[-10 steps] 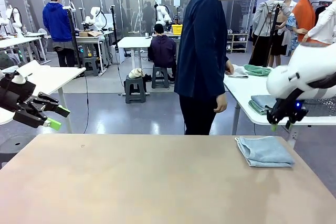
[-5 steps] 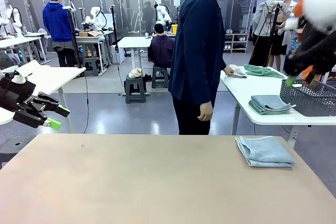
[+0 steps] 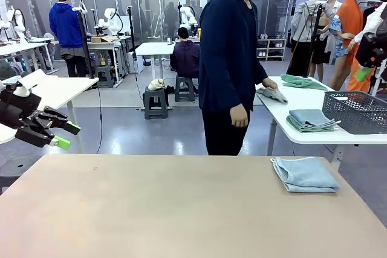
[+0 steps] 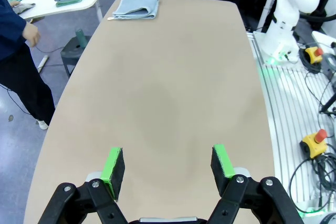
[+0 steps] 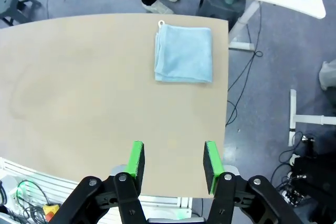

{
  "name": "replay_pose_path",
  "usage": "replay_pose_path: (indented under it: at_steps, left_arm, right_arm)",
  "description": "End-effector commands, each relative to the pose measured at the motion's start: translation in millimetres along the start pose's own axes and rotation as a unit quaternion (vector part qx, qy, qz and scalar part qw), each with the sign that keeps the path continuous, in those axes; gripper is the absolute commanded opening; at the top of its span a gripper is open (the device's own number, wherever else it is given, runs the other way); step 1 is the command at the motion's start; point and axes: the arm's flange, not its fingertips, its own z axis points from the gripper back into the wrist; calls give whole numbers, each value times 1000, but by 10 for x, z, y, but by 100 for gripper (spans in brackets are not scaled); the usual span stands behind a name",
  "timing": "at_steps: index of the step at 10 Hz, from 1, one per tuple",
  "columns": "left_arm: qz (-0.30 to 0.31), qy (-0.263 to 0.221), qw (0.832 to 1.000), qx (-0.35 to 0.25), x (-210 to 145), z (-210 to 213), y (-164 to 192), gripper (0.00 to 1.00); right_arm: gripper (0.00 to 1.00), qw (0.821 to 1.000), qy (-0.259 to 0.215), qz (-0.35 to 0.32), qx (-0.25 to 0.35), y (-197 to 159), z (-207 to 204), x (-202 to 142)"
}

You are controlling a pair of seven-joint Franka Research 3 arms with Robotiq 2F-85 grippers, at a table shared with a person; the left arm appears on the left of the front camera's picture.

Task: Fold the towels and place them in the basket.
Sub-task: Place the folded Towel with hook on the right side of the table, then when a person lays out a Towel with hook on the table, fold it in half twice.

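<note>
Folded pale blue towel lies flat at the table's far right corner, with the dark mesh basket on the white side table beyond; the right gripper, jaws apart and empty, has risen high since before, while the left gripper, spread wide and empty, hangs unmoved off the left edge.
</note>
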Motion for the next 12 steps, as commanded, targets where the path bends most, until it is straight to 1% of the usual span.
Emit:
replay_pose_path:
  at_steps: [1, 2, 12]
  left_arm:
    - [-5, -9, 1000, -3, 13, 19, -15, 84]
    - [-5, -9, 1000, -3, 13, 19, -15, 84]
    - [-5, -9, 1000, -3, 13, 19, -15, 84]
  right_arm:
    - [58, 999, -7, 9, 33, 50, -223, 46]
    - [58, 1000, 0, 0, 0, 0, 0, 0]
    - [58, 1000, 0, 0, 0, 0, 0, 0]
